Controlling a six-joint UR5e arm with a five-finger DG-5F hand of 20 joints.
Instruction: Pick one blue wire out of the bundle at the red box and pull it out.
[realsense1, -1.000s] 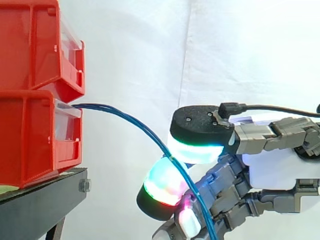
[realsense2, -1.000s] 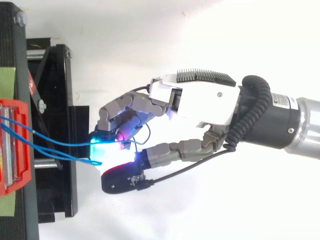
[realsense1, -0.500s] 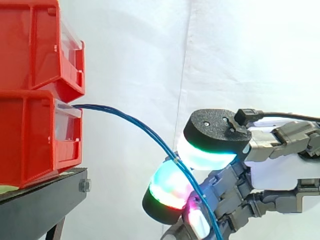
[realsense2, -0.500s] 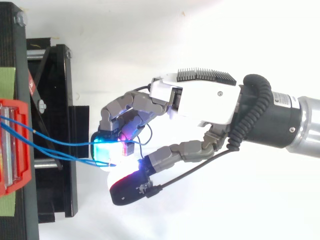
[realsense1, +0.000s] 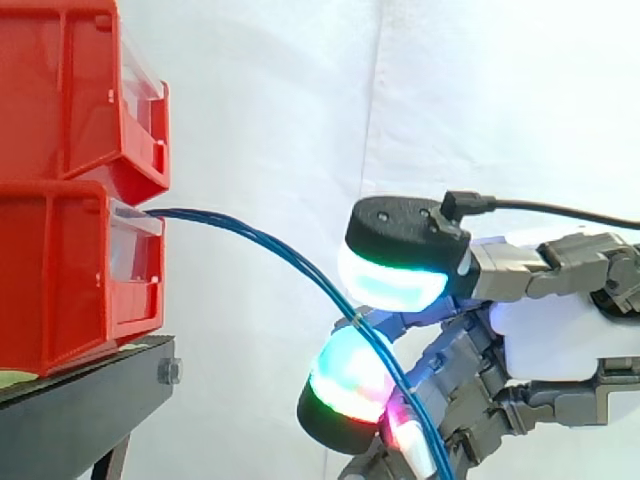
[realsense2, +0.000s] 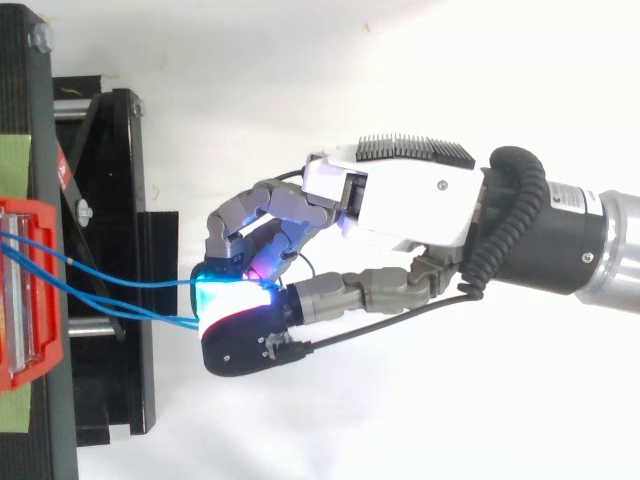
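Overall: bright, even light in both views; the white curtain (realsense1: 270, 120) is close to washed out.
Glare: from above, the white ground around the hand (realsense2: 400, 205) blows out, most strongly to the right.
Shadows: faint and soft; the curtain folds read as pale grey lines.
Glow: the fingertips (realsense1: 390, 285) shine cyan, green and red, tinting the blue wires (realsense1: 260, 235) pinched between them.
Darks: the black stand (realsense2: 100, 250) shows little detail; the red bins (realsense1: 70, 230) are evenly lit.
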